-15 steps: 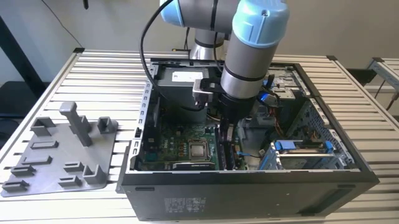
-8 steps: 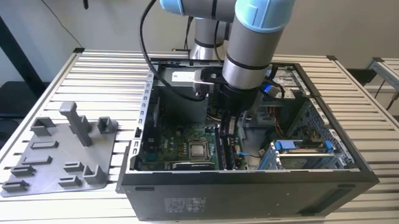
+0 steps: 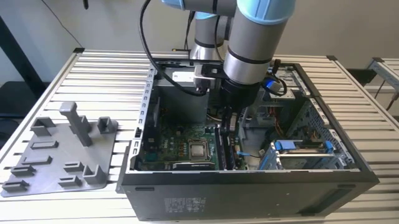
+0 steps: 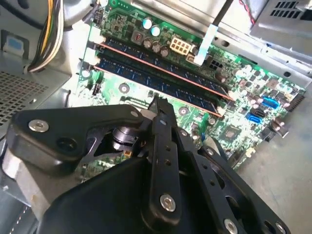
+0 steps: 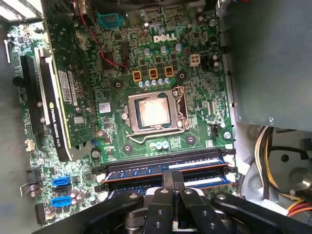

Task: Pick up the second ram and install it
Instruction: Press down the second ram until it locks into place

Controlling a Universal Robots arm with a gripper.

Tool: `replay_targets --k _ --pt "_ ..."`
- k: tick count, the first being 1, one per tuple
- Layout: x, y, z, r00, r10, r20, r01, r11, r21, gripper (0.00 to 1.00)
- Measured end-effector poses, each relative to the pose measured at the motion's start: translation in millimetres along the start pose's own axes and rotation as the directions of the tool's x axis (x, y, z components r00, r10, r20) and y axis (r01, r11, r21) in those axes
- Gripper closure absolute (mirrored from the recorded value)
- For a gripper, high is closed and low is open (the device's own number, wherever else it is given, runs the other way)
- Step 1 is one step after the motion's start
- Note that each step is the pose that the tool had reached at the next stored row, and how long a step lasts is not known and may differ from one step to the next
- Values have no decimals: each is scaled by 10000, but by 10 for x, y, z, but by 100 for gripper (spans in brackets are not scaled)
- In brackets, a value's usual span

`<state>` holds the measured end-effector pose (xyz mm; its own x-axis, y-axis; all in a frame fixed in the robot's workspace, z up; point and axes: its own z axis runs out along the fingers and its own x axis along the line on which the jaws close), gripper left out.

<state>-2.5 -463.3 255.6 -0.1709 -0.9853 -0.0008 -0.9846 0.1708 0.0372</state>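
Black and open at the top, the computer case (image 3: 249,186) sits on the slatted desk (image 3: 106,79), and the arm reaches down into it with the hand (image 3: 228,122) low over the green board (image 3: 181,140). In both wrist views the hand (image 5: 171,183) hangs right above the memory slots, its fingers (image 5: 171,176) drawn close together, and they pinch nothing. In the second wrist view, two long dark sticks lie side by side in the slots just past the fingertips (image 4: 160,105); the nearer one, taken as the second ram (image 4: 156,80), lies directly under and in front of the hand (image 4: 161,108). The first wrist view shows the second ram (image 5: 146,170) flat in its slot, touching or nearly touching the fingertips. Off beside the case lies a grey tray (image 3: 56,158) with posts.
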Motion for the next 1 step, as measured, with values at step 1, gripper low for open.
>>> replay_targets --k 1 --pt "0 0 0 10000 0 0 0 10000 0 89"
